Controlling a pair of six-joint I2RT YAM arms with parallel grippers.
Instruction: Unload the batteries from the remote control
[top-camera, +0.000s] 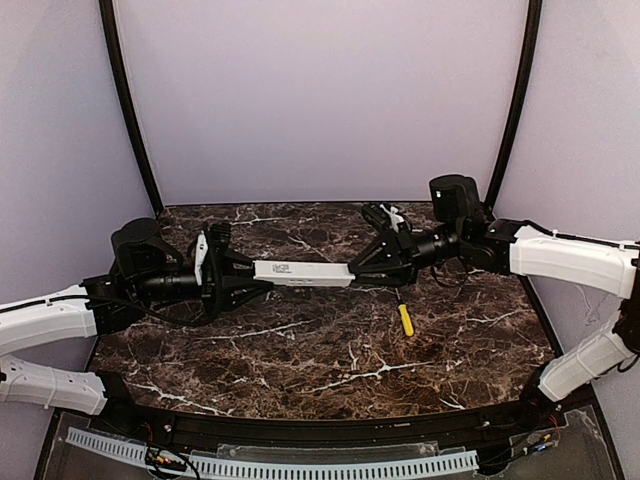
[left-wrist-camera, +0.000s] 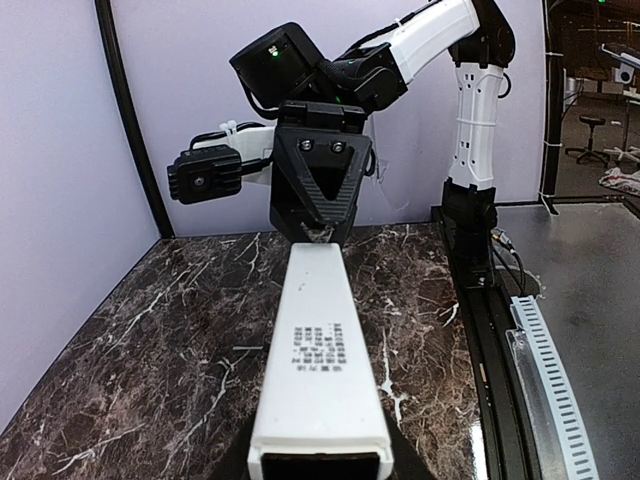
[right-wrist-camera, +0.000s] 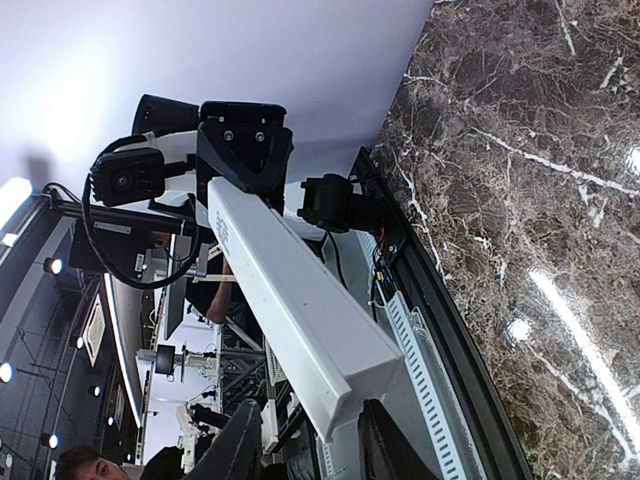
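On remote control (left-wrist-camera: 322, 410), small unreadable print (left-wrist-camera: 318, 349)

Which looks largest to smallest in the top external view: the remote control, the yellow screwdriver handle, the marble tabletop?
1. marble tabletop
2. remote control, held up nearer the camera
3. yellow screwdriver handle
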